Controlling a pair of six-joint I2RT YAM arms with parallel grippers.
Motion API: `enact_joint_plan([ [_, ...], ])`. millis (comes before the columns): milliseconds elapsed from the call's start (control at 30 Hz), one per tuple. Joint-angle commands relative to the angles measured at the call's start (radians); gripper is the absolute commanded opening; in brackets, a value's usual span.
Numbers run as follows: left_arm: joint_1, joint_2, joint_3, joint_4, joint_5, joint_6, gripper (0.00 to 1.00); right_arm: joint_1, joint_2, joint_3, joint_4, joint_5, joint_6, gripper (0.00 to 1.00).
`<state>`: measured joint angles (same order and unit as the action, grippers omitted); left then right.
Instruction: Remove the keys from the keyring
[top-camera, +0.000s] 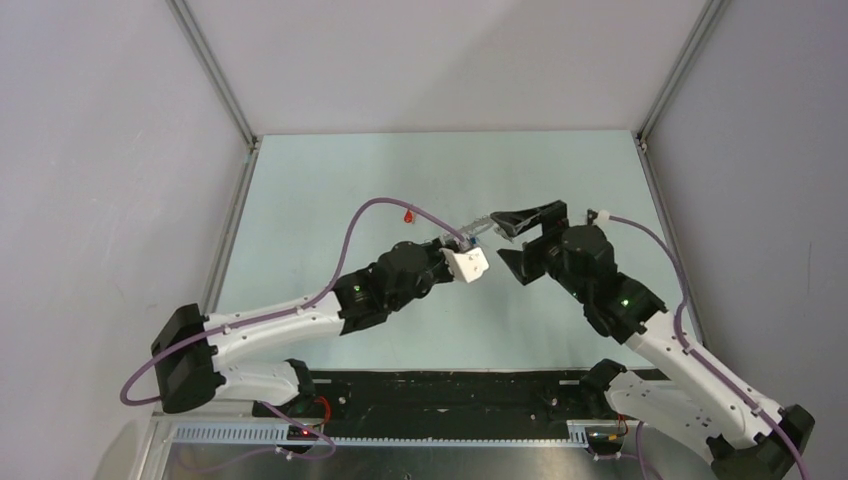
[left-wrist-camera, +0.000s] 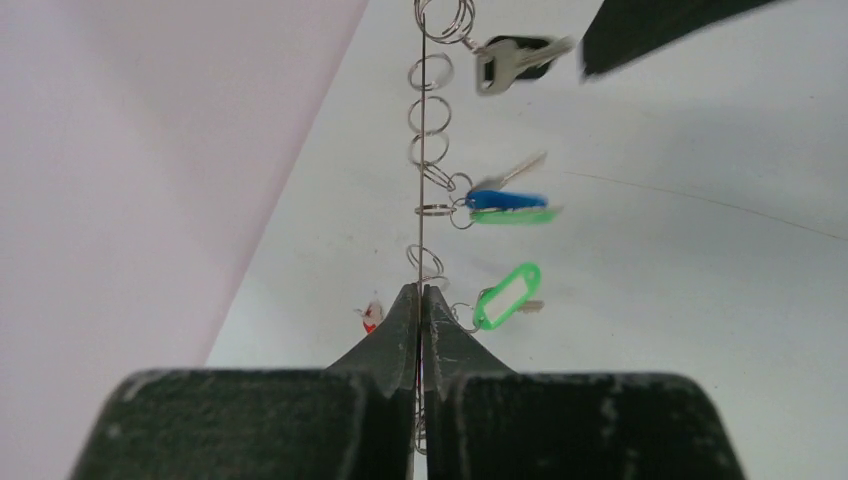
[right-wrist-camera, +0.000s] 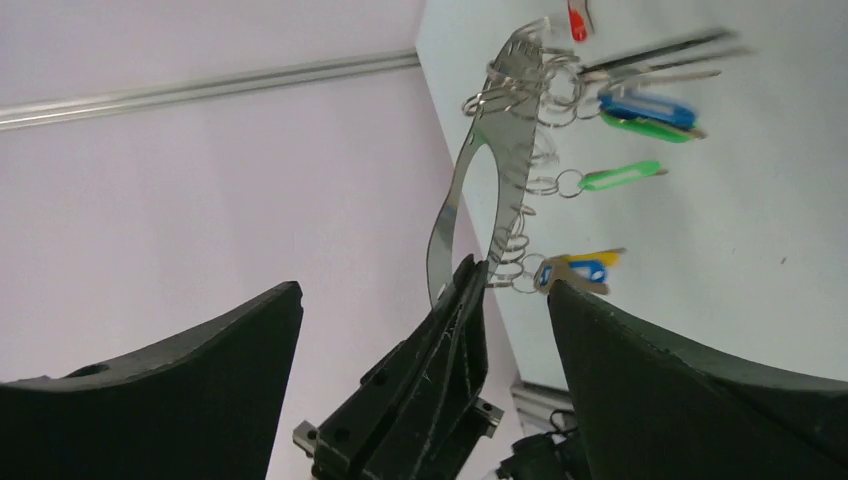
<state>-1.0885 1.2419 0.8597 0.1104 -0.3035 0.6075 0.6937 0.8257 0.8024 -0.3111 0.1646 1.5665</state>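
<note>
The keyring (right-wrist-camera: 470, 190) is a grey oval metal loop held in the air, fringed with small split rings. My left gripper (left-wrist-camera: 420, 290) is shut on its lower end, and the loop shows edge-on there (left-wrist-camera: 421, 150). Keys hang from it: a green tag (left-wrist-camera: 508, 294), a blue tag (left-wrist-camera: 505, 200) and a black-headed key (left-wrist-camera: 515, 58). My right gripper (right-wrist-camera: 422, 290) is open, its jaws wide near the loop's other end, touching nothing. In the top view the left gripper (top-camera: 462, 245) and the right gripper (top-camera: 503, 237) meet at the keyring (top-camera: 480, 228).
A loose red-tagged key (top-camera: 407, 214) lies on the pale green table (top-camera: 330, 190) to the left of the grippers, also in the left wrist view (left-wrist-camera: 372, 315). Grey walls and metal posts enclose the table. A purple cable (top-camera: 350, 240) arches over the left arm.
</note>
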Motion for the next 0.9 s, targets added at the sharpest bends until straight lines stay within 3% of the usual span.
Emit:
enact_joint_plan([
  [0,0.053,-0.084,-0.004,0.075,-0.033,-0.118,0.0,-0.088,-0.071,0.024,0.006,-0.049,-0.207,0.99],
  [167,0.075,-0.196,-0.061,0.075,0.046,-0.182,0.0,-0.194,-0.143,0.009,0.064,-0.148,-0.731,0.98],
  [333,0.08,-0.331,-0.119,0.075,0.168,-0.217,0.0,-0.235,-0.198,-0.087,0.242,-0.345,-1.255,0.95],
  [500,0.086,-0.459,-0.149,0.001,0.33,-0.075,0.0,-0.233,-0.189,-0.161,0.411,-0.465,-1.469,0.93],
  [667,0.097,-0.48,-0.072,-0.235,0.364,0.046,0.0,-0.235,-0.157,-0.199,0.571,-0.536,-1.613,0.89],
  [867,0.123,-0.537,-0.1,-0.261,0.461,0.293,0.0,-0.254,-0.12,-0.206,0.649,-0.595,-1.727,0.81],
])
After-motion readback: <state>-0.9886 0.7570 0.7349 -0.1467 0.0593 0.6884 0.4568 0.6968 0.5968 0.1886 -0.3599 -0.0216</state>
